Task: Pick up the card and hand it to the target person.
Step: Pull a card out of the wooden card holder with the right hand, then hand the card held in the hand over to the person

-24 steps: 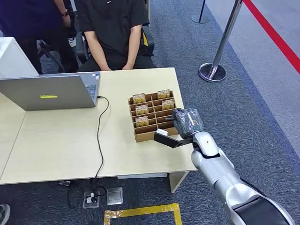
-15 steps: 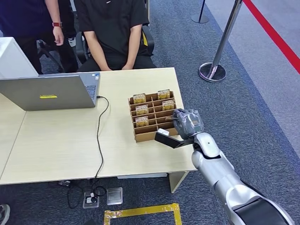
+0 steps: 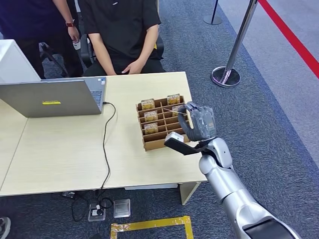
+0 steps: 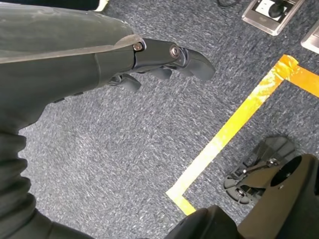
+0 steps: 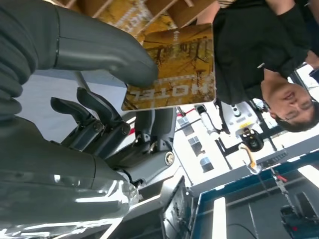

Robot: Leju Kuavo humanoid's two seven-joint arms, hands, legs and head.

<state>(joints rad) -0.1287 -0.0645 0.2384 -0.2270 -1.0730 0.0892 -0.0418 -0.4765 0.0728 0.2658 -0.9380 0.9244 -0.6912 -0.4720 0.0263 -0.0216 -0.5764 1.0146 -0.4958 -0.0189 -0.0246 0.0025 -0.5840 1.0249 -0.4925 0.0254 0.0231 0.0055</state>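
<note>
Over at the right end of the table [image 3: 56, 164], we've got our right hand [image 3: 199, 124] raised at the right edge of the tray [image 3: 160, 144], the cardboard one with the little compartments. It's gripping the card [image 5: 175, 67]: in the right wrist view the thick thumb [image 5: 112, 55] presses on the yellow printed face, which reads HOTEL, and the darker fingers [image 5: 94, 124] back it up from the other side. So the card is off the tray and in our hand, edge-on from the head view, where it's barely a thin line by the fingertips.

A few more yellow cards [image 3: 151, 116] still stand in the tray's slots, in both columns. Just in front of the tray there's a small white thing [image 3: 174, 136] sitting on a dark flat piece that sticks out near our wrist; we can't tell what it is.

Across the table a person [image 3: 120, 30] in a black shirt sits facing us, hands low by the far edge. Another person [image 3: 34, 25] stands beside them. A laptop [image 3: 53, 97] is open on the left part of the table, with a black cable [image 3: 107, 144] running off the near edge down to the floor.

Our left hand [image 4: 158, 62] hangs over the grey carpet [image 4: 112, 149] near a strip of yellow tape [image 4: 226, 134], fingers loose and apart, holding nothing.
</note>
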